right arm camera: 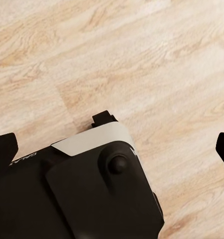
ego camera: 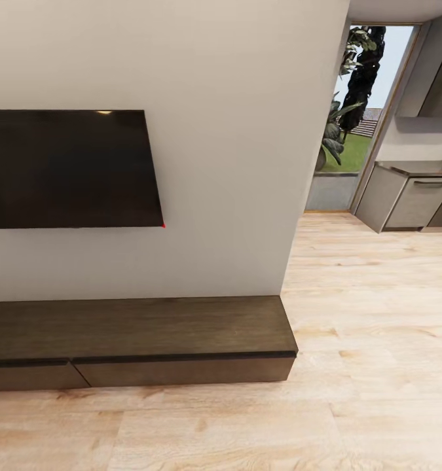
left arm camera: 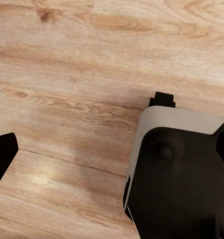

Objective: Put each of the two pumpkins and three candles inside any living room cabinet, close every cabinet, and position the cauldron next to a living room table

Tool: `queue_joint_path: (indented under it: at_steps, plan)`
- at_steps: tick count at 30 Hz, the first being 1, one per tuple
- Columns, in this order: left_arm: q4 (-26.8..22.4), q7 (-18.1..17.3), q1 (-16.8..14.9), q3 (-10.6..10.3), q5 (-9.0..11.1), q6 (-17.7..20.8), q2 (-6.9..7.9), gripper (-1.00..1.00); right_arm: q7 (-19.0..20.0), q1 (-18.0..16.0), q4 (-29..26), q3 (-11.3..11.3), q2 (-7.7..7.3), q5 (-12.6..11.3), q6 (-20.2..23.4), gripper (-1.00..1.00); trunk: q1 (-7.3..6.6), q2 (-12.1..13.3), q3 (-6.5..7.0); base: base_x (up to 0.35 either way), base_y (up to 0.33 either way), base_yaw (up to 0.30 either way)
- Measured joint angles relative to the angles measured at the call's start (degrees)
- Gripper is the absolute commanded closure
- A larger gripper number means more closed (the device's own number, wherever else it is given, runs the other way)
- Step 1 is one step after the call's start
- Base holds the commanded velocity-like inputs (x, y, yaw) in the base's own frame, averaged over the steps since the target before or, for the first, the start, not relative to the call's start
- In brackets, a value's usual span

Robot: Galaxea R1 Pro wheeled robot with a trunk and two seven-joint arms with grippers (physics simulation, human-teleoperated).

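The cabinet [ego camera: 142, 340] is dark brown wood with a matt, fine-grained top and smooth drawer fronts. The floor [ego camera: 371, 314] is pale, lightly glossy wood planking. At nine o'clock hangs a glossy black television [ego camera: 67, 169] on a smooth matt wall [ego camera: 234, 163]. The robot's base [left arm camera: 181, 174] looks like matt black and white plastic.

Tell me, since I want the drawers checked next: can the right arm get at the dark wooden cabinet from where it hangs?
Probably not yet. The right wrist view looks down at floor planks and the robot's base, while the cabinet sits ahead by the wall with bare floor before it. Nothing blocks the way; the arm must rise.
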Motion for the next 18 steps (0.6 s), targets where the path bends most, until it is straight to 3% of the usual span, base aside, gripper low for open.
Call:
queue_joint_path:
  at_steps: [18]
  plan:
    - [0.04, -0.02, 0.28, 0.0, 0.01, -0.42, -0.04, -1.0, 0.0, 0.0, 0.02, 0.0, 0.0, -0.1, 0.0, -1.0, 0.0, 0.0, 0.0, 0.0, 0.0, 0.0]
